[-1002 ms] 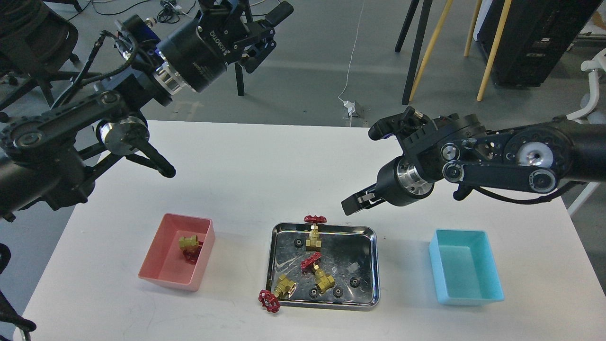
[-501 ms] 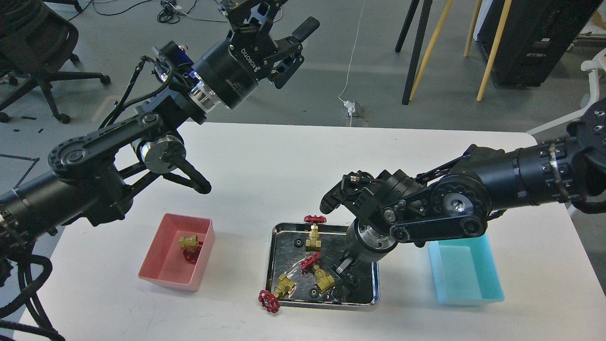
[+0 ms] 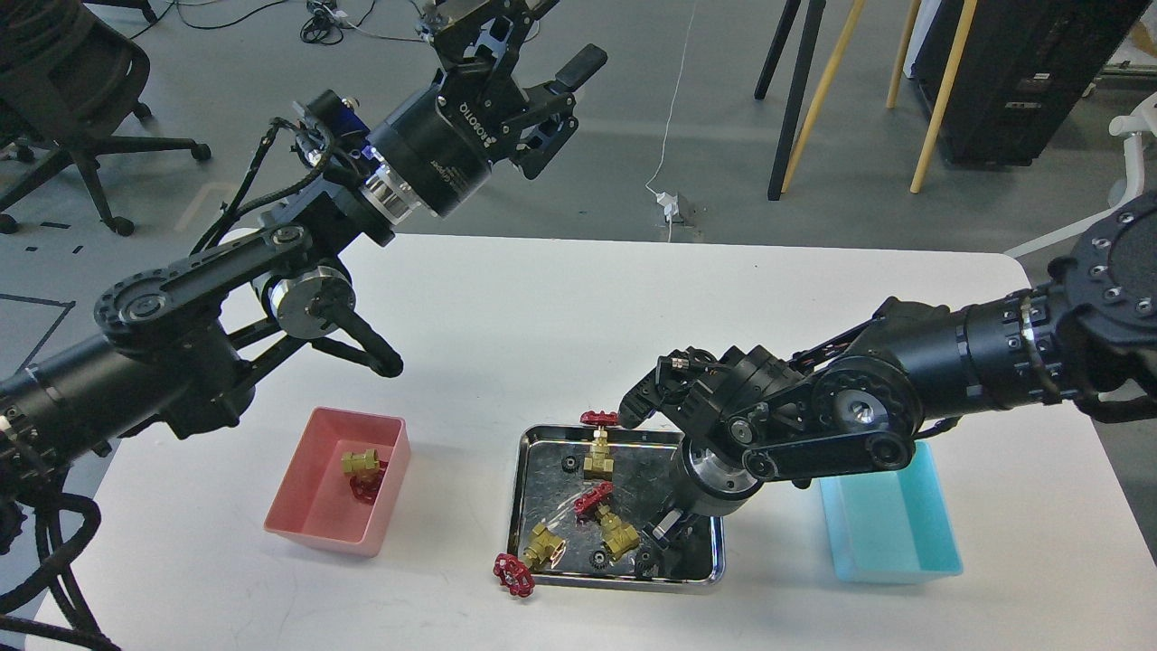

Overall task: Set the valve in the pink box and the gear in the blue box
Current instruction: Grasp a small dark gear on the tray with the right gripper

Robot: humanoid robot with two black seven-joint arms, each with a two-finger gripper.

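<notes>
The pink box (image 3: 307,515) at front left holds one valve (image 3: 362,467). The steel tray (image 3: 515,506) at front centre holds three more valves (image 3: 598,449) (image 3: 610,526) (image 3: 535,550); the last one's red handwheel hangs over the tray's front left rim. Small black gears (image 3: 569,464) (image 3: 598,559) lie in the tray. My right gripper (image 3: 664,535) points down into the tray's front right corner, close to a gear (image 3: 644,562); its fingers are too dark to tell apart. The blue box (image 3: 895,538) stands at front right, seemingly empty. My left gripper (image 3: 542,54) is open and empty, high above the table's far edge.
My right arm's thick wrist and elbow (image 3: 813,434) hang over the tray's right side and the blue box's far left corner. My left arm (image 3: 226,298) crosses above the table's left side. Chair and tripod legs stand on the floor beyond the table.
My right arm swung in from the back right and dropped its gripper into the tray's front right corner. My left arm sank slightly and shifted right, then held nearly still.
</notes>
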